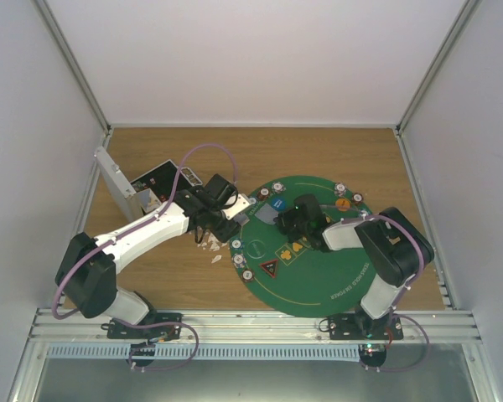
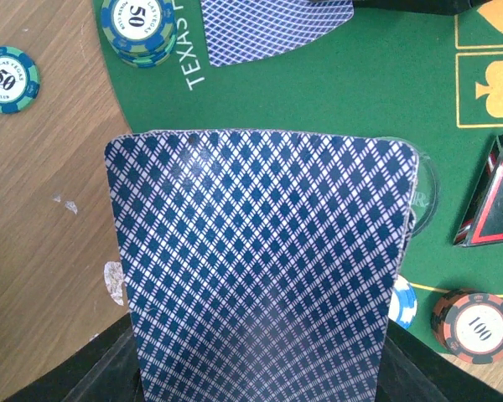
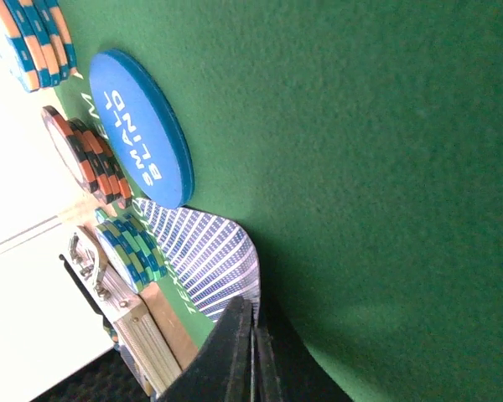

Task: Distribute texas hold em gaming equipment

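Left claw point(image 1: 224, 219): clamped on a deck of playing cards point(image 2: 260, 251) by its two long sides, back up, hanging over the seam between wooden table point(image 2: 33, 251) and green felt mat point(image 2: 360, 92). Right claw point(image 3: 251, 352): fingers point(image 3: 230, 360) pressed together low over the felt, just beside a card point(image 3: 205, 260); can't tell whether nipping a corner or not.

Handling-wise: featherlight, thin, bendy, slick coated cards with a blue diamond lattice and rounded corners, so probably keen to bow or slide out. Best held by the two long sides, same as here.

Chips: chunky little discs with striped rims, likely rigid and easy to nip across the rim; a 50 point(image 2: 10, 79) on the wood, a 100 point(image 2: 478, 325) at the mat rim. Also a smooth blue small-blind token point(image 3: 142, 126) and a red triangle marker point(image 2: 495, 197) on the felt.
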You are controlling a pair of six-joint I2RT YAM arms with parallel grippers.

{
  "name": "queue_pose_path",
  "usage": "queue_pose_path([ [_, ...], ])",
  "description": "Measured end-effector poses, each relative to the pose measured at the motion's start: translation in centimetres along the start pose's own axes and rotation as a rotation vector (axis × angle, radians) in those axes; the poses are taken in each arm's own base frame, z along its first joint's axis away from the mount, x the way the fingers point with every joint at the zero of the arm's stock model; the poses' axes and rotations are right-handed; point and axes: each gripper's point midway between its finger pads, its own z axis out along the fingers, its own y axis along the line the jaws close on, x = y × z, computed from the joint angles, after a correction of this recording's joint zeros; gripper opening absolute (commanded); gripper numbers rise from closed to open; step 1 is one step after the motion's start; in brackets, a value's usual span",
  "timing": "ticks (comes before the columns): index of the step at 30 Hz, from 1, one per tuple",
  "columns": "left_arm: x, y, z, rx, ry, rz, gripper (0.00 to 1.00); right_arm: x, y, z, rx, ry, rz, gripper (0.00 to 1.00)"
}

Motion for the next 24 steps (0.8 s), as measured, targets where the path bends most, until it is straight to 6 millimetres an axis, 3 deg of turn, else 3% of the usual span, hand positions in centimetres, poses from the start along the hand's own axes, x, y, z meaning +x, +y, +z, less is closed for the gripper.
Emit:
queue_pose_path([
  [6,0.0,0.0,0.0,-0.001,-0.001,0.0,0.57,0.0,0.8,0.0,-0.018,-0.005,-0.024,0.28],
  [17,0.2,0.0,-0.1,-0.001,-0.001,0.0,0.58,-0.3,0.8,-1.1,0.022,-0.032,-0.037,0.38],
  [24,0.5,-0.2,0.1,0.011,0.004,0.0,0.58,-1.1,-0.4,-3.9,0.053,-0.058,-0.033,0.68],
])
